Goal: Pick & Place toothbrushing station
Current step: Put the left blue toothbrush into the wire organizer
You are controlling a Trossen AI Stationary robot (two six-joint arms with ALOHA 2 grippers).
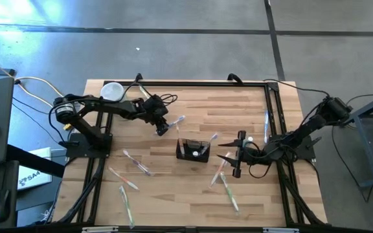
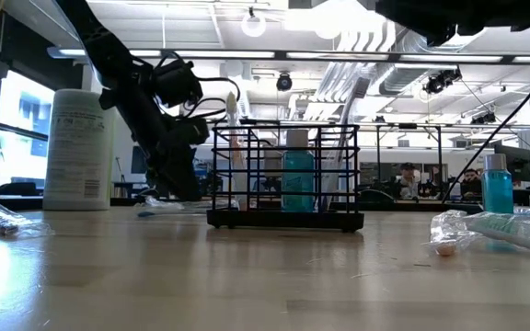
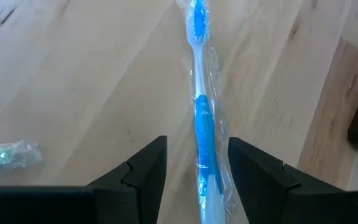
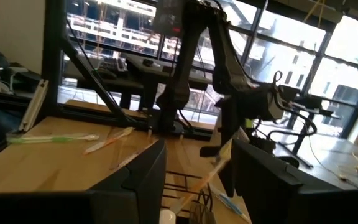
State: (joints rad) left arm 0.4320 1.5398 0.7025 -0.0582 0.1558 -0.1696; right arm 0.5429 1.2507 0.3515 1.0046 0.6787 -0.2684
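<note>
The left gripper is low, fingers open on both sides of a wrapped blue toothbrush, probably to grasp it for the holder. The right gripper waits beside the holder, open and empty.

Little legible text anywhere. Low view — the white cylindrical container standing on the tabletop carries a printed label with several lines of small dark type, too fine to make out a single word. High view — a white sheet or box lying on the floor beside the tabletop's left edge shows dark bold letters that begin "SA"; the rest cannot be read clearly. The wrapped toothbrushes bear no print that can be made out, and neither wrist view shows any lettering, number or sign that can be read.
</note>
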